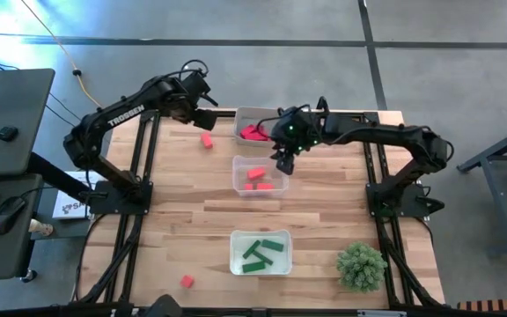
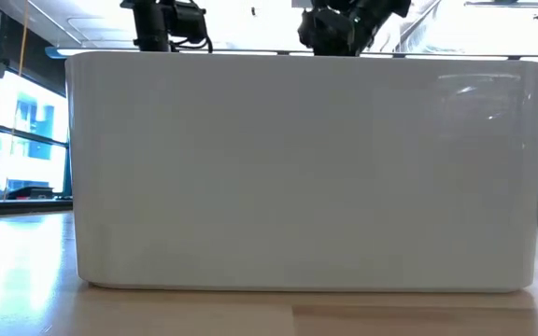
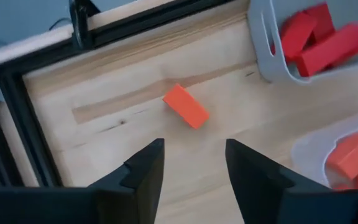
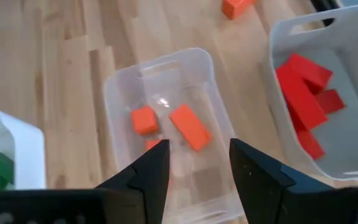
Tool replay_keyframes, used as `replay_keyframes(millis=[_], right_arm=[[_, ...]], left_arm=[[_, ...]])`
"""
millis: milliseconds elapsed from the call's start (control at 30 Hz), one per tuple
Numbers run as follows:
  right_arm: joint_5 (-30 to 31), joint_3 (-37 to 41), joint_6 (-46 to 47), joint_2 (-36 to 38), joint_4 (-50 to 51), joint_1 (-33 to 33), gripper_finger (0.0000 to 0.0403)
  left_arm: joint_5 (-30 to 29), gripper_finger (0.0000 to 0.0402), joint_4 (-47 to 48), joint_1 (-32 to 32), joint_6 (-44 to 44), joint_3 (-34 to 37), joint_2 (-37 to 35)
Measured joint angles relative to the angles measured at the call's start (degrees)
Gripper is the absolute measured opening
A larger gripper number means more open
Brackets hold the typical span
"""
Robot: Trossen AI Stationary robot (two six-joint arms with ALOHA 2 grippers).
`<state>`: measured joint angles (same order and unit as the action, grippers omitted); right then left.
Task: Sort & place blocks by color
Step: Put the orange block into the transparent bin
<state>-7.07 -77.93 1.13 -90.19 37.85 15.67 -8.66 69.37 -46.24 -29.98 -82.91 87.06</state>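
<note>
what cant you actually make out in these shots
- Low view: a white tray wall fills the picture, hiding the table, the blocks and both grippers' fingers.
- High view: the right gripper hides part of the crimson blocks' tray.
- Left wrist view: the picture's edge cuts off the crimson blocks and the orange tray.
- Right wrist view: the green tray is cut off.

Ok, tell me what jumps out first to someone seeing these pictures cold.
Three trays run down the middle of the table, sorted by color: crimson blocks farthest from the plant, orange blocks in the middle, green blocks nearest it. The left gripper hangs open above a loose orange block on the wood, while the right gripper hovers open over the orange tray. A bushy green plant marks one corner.
</note>
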Motion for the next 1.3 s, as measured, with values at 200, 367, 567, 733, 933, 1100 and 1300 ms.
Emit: replay_keyframes(millis=[200,367,567,733,933,1100,1300], right_arm=[[0.0,0.0,-4.7,0.0,3.0,2.9,0.0156],[0.0,0.0,-7.2,0.0,4.5,4.5,0.0156],[0.0,0.0,-9.4,0.0,4.8,5.1,0.0156],[0.0,0.0,-10.4,0.0,4.8,5.1,0.0156],[0.0,0.0,-10.6,0.0,4.8,5.1,0.0156],[0.0,0.0,-10.6,0.0,4.7,5.1,0.0156],[0.0,0.0,-10.6,0.0,4.7,5.1,0.0156]], left_arm=[[-1.1,0.0189,-0.4,0.0,-13.2,0.0,2.5],[0.5,0.0193,-0.8,0.0,-20.1,0.0,6.0],[2.2,0.0193,-2.8,0.0,-23.3,0.0,10.7],[2.3,0.0193,-6.6,-0.3,-23.4,0.0,13.7],[1.6,0.0193,-8.1,-1.5,-25.5,0.0,16.4],[0.5,0.0193,-8.0,-1.5,-30.0,0.0,18.4],[0.5,0.0193,-8.0,-1.4,-34.1,0.0,20.4]])
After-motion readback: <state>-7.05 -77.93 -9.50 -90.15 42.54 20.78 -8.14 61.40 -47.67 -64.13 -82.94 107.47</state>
